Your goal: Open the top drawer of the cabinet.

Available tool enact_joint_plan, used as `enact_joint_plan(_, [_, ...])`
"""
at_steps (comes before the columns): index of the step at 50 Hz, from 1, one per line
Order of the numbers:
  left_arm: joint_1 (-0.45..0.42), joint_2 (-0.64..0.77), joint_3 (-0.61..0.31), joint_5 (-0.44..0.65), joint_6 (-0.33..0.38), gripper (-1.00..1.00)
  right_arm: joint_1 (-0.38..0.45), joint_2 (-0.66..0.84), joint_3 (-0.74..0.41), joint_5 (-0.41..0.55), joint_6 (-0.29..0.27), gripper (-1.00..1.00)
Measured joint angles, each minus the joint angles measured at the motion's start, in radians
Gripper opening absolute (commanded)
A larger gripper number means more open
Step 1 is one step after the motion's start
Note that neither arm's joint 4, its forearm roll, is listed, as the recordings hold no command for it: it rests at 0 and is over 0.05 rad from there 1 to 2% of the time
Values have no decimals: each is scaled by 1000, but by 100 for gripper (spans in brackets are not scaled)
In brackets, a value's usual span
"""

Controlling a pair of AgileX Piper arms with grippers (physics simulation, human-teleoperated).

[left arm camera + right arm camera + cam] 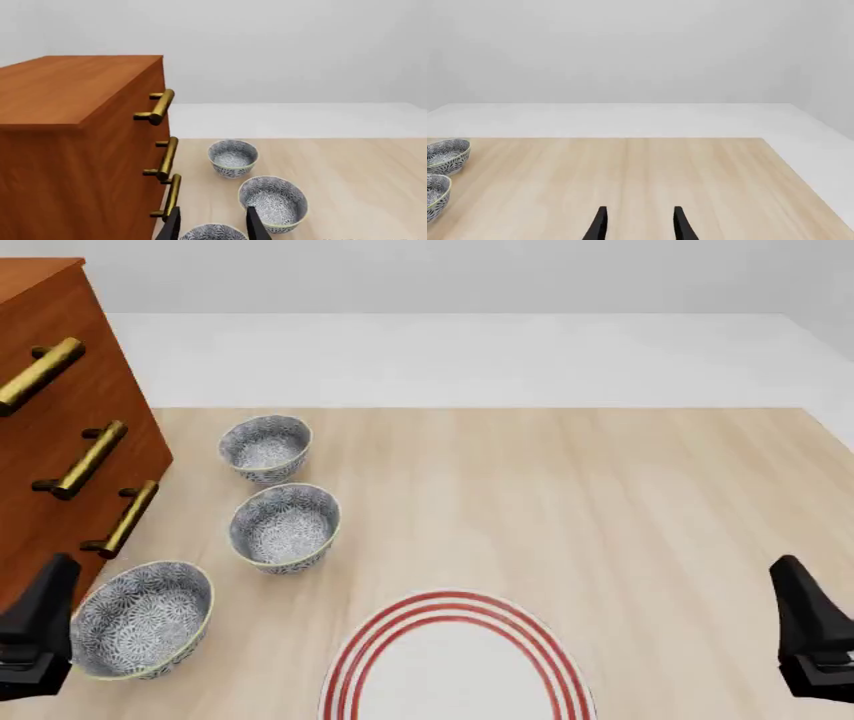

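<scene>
**Drawer Still Shut as Both My Grippers Wait at the Near Edge**

The cabinet stands at the far left of the wooden table, its three brass handles facing right across the tabletop. The top drawer sits flush and closed, its handle untouched. My left gripper hangs low at the near left, jaws parted and holding nothing, just above the nearest patterned bowl. Two more bowls line up beside the cabinet front, the farthest smallest. My right gripper waits at the near right, jaws likewise apart and empty. A red-ringed plate lies between my arms.
</scene>
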Motion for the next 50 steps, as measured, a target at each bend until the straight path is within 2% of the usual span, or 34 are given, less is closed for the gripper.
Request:
enact_joint_plan(18, [-14, 26, -6, -13, 13, 100, -1, 4, -2, -1, 0, 100])
enact_joint_plan(30, [-28, 15, -51, -11, 127, 100, -1, 5, -2, -1, 0, 100])
enact_joint_plan(40, [-44, 41, -91, -42, 237, 100, 1, 0, -49, 50, 0, 100])
enact_joint_plan(50, [-49, 31, -121, -40, 330, 100, 1, -1, -39, 41, 1, 100])
